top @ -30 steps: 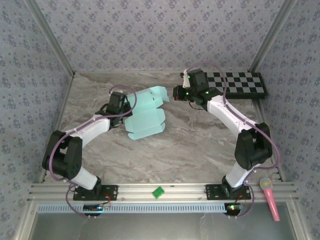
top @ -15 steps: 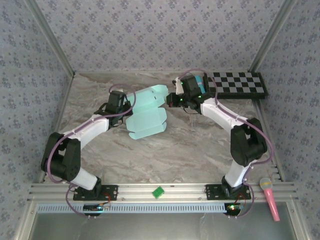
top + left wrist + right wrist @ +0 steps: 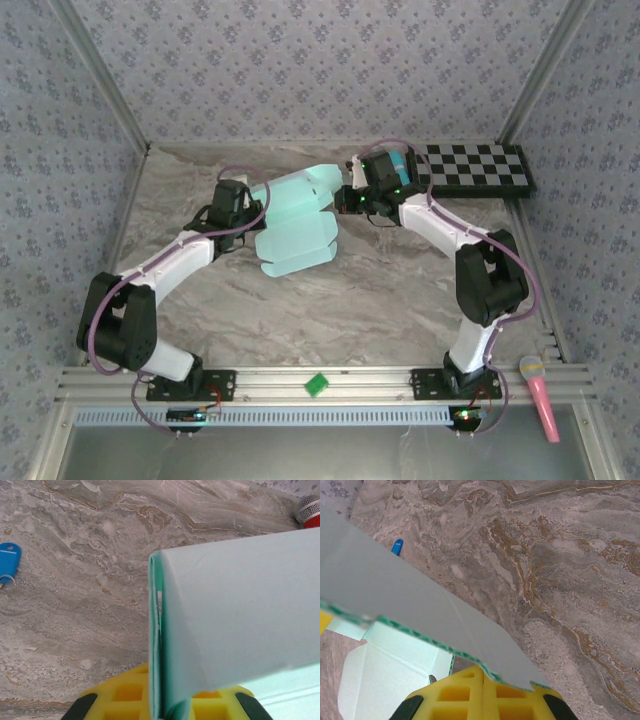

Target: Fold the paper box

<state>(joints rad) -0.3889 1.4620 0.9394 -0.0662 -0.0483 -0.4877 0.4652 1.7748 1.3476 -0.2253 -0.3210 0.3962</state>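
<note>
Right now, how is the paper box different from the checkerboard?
The box is pale aqua; the checkerboard is black and white. The box has flaps and is bent, pinched in the left gripper; the checkerboard is a plain rectangle lying flat. The box's card looks thin, the checkerboard thick.

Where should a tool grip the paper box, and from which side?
Pinch an outer edge from the side: the paper box is thin, partly raised card. The left tool clamps its left edge, the right tool a far-right flap.
</note>
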